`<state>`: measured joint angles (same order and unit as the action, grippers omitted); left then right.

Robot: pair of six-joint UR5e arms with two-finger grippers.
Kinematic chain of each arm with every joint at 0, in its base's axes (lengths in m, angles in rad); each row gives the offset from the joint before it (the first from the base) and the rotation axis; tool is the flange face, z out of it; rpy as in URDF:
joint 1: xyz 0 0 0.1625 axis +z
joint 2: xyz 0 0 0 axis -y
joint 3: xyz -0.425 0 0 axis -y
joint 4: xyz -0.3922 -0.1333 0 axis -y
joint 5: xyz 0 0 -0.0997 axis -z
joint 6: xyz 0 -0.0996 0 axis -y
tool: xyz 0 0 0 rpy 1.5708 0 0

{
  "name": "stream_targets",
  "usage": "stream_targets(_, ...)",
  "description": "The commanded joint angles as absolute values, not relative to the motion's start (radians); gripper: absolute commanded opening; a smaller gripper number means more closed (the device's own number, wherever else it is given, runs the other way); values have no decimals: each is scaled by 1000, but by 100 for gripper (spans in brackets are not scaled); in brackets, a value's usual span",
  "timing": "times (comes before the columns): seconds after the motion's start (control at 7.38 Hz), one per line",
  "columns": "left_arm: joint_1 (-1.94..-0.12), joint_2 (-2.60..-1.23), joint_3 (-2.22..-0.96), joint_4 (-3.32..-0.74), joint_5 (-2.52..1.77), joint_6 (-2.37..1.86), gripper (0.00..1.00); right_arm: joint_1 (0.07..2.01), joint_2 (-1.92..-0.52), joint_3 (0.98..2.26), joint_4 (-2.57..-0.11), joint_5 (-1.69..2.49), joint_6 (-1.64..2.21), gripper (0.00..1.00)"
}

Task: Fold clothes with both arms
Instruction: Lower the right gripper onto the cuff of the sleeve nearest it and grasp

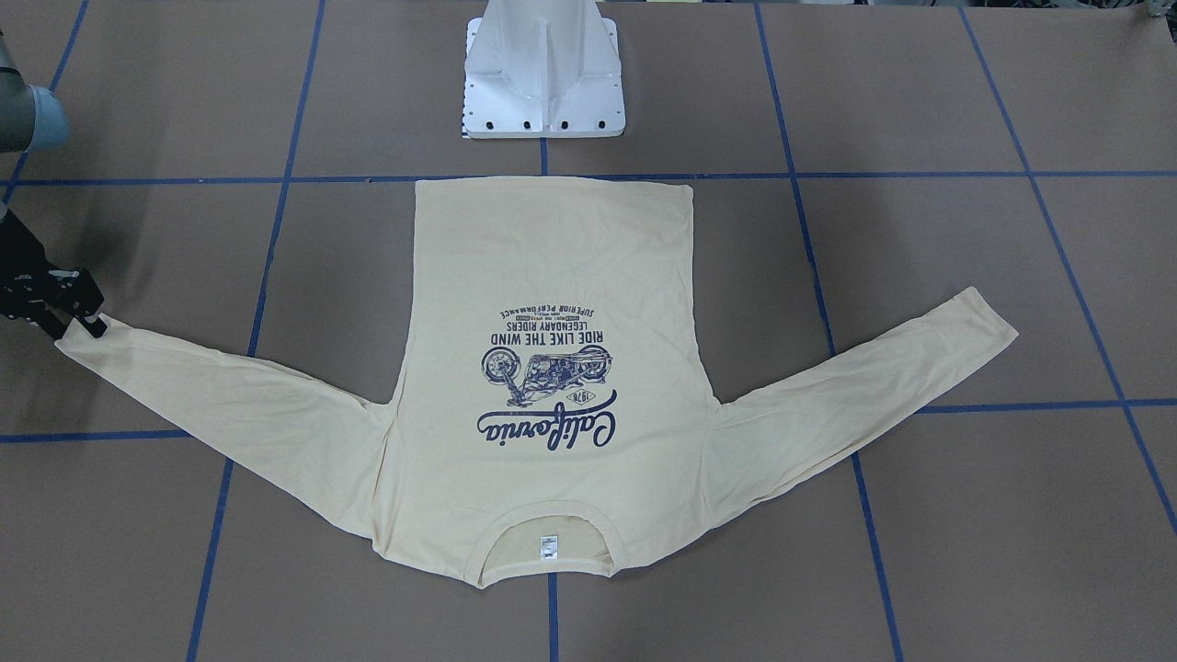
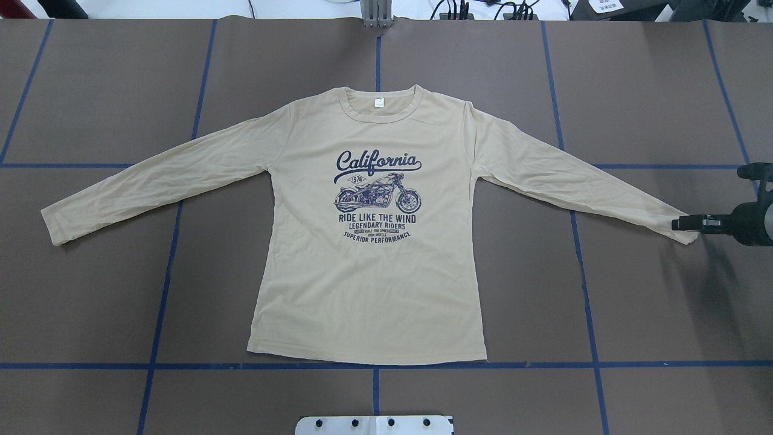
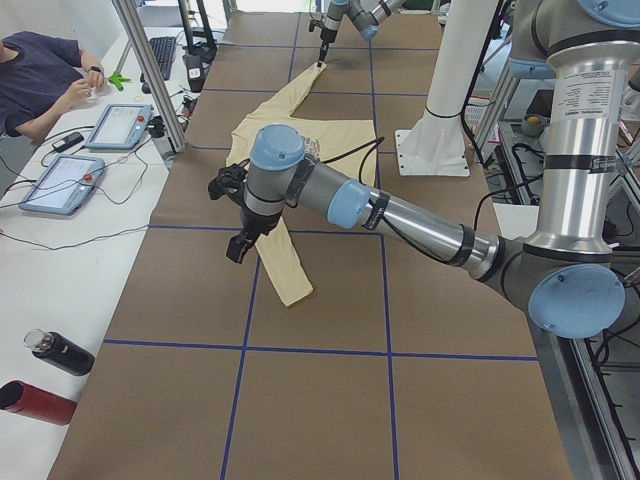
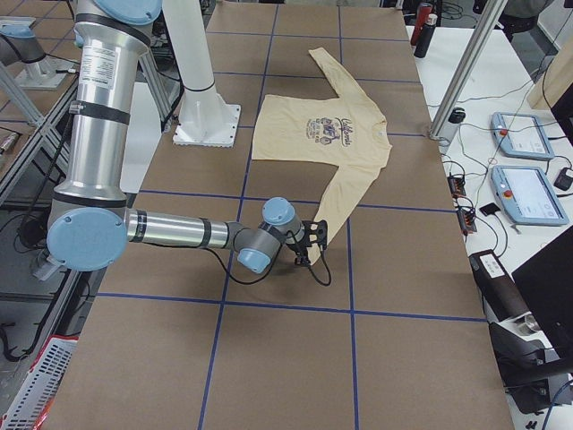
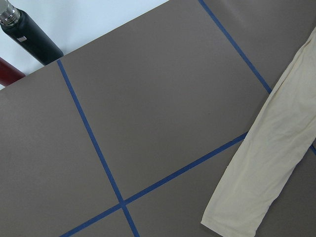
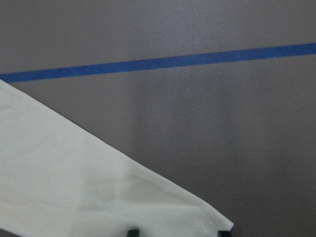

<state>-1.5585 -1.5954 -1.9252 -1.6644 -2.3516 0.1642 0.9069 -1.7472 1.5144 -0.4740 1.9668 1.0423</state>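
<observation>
T-shirt (image 2: 368, 272) flat, right jaws parted at cuff (image 2: 664, 225) edge, left jaws unclear

Both arms same build: left arm (image 3: 400, 215) and right arm (image 4: 179, 231) are silver tube links, grey joint housings, round light blue caps (image 3: 572, 300). White printed label (image 3: 585, 95) on the upper link. Black cable (image 4: 320, 270) loops at the wrist. Black fingers (image 1: 94, 325). White pedestal (image 1: 542, 83), dark bolt row along its foot
</observation>
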Motion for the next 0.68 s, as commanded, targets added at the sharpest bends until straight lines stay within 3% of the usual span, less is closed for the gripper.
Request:
stream_targets(0.0,-1559,-1595,-1925,-1664,-2352,164,100,905,-1747,1520,-474,1967,1043,9)
stream_targets(0.14,-1559,-1595,-1925,-1664,-2352,164,100,905,-1747,1526,-474,1967,1042,0)
stream_targets(0.54,-1559,-1595,-1924,-1664,-2352,164,100,935,-1752,1635,-491,2021,1046,0)
